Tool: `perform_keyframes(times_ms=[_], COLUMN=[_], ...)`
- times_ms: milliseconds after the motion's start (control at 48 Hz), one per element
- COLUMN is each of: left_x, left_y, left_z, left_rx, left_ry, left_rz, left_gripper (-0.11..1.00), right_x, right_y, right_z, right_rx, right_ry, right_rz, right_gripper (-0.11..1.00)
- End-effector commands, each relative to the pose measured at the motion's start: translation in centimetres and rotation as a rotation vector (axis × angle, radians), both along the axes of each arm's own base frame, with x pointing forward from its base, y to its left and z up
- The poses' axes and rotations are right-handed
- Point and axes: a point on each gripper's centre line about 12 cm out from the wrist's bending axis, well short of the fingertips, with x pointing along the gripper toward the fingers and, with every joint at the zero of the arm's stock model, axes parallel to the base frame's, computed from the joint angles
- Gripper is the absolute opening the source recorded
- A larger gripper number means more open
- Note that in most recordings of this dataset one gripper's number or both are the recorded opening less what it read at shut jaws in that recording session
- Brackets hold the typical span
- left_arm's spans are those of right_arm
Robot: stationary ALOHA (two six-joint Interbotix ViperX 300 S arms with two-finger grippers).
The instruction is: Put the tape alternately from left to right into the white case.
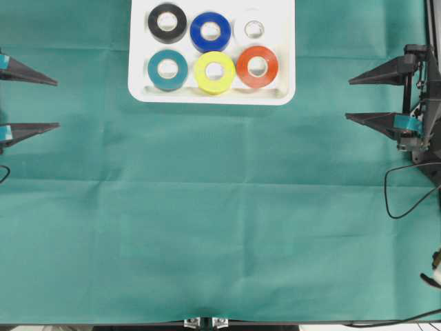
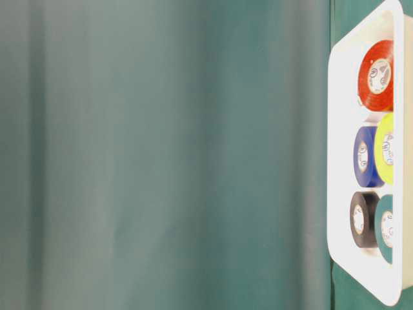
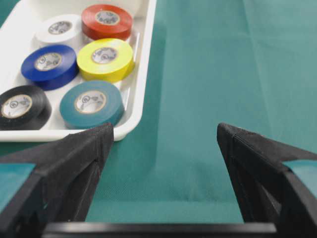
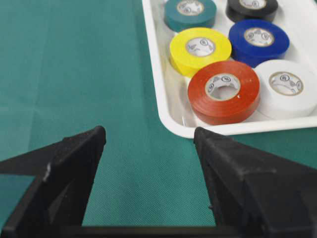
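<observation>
At the left edge of the overhead view we see the left gripper [image 1: 58, 103], fingers spread and holding nothing, above the green cloth [image 1: 220, 227]. Further right, at the top, the white tray [image 1: 212, 95] lies with its long side running left to right. All six rolls lie flat in it, holes facing up: black [image 1: 167, 23], blue [image 1: 210, 32] and white [image 1: 253, 27] behind, teal [image 1: 167, 69], yellow [image 1: 214, 72] and red-orange [image 1: 257, 66] in front. At the far right the right gripper [image 1: 347, 98] is likewise spread and empty. The wrist views show the printed labels on the cores; the table-level view hides the white roll.
</observation>
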Motion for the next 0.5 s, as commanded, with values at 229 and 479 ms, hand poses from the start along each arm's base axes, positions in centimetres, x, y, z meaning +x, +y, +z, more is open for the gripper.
perform_keyframes(times_ms=[229,479], left_x=[0.31,0.27], left_y=[0.08,0.07], left_z=[0.74,0.61], left_rx=[-0.001,-0.002], left_ry=[-0.019,-0.014], left_rz=[0.004,0.004], left_gripper=[0.72,0.72], right_x=[0.15,0.18], right_y=[-0.02,-0.03], right_z=[0.23,0.26], right_rx=[0.003,0.002], right_ry=[-0.004,-0.004], right_rz=[0.000,0.000], right_gripper=[0.78,0.78])
